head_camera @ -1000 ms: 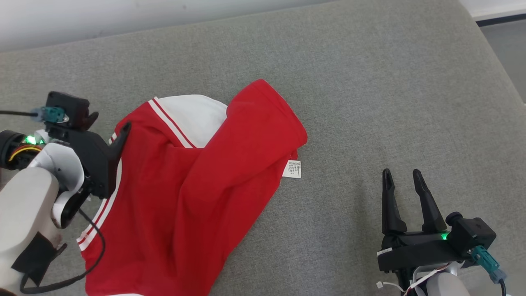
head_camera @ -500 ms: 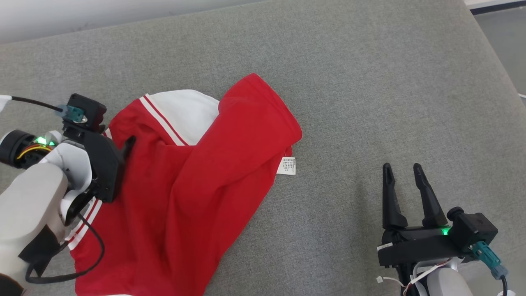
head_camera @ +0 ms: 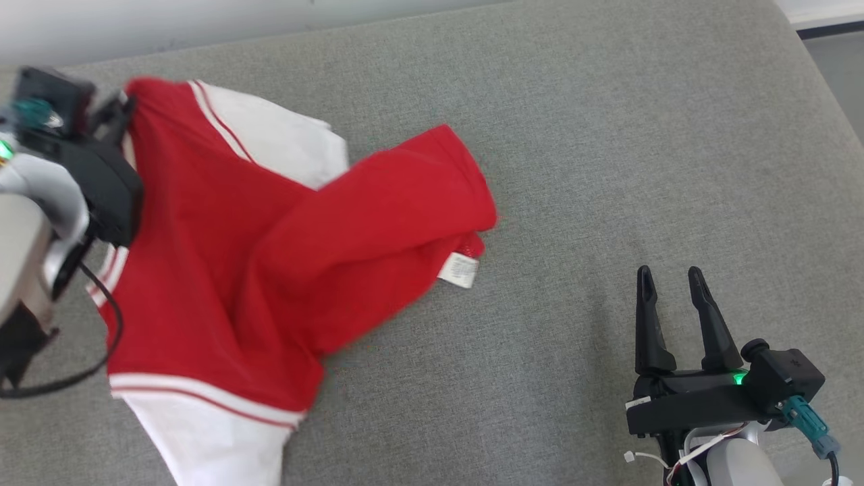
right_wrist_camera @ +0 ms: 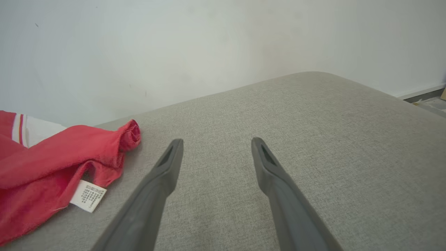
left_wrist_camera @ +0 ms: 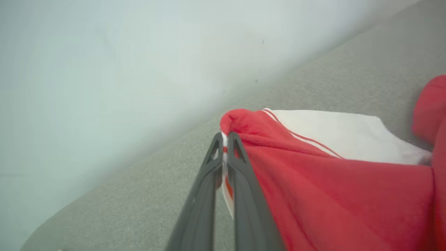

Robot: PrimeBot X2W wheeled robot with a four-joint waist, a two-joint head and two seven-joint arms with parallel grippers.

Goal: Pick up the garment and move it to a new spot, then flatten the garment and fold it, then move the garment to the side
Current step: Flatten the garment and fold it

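Observation:
The garment is red with white panels and thin stripes, and it lies rumpled over the left half of the grey cushion. My left gripper is shut on its red upper edge at the far left, lifting that corner off the surface. The left wrist view shows the fingers pinching the striped hem of the garment. My right gripper stands open at the lower right, well clear of the cloth. In the right wrist view the garment lies to the left of the right gripper.
A white care label hangs from the garment's right edge. The grey cushion stretches to the right with a rounded edge, and floor shows past it. A pale wall runs along the back.
My left gripper has closed on the garment's edge and moved up and back toward the wall, dragging the cloth with it. A white lower panel has come into view. The right gripper stays open.

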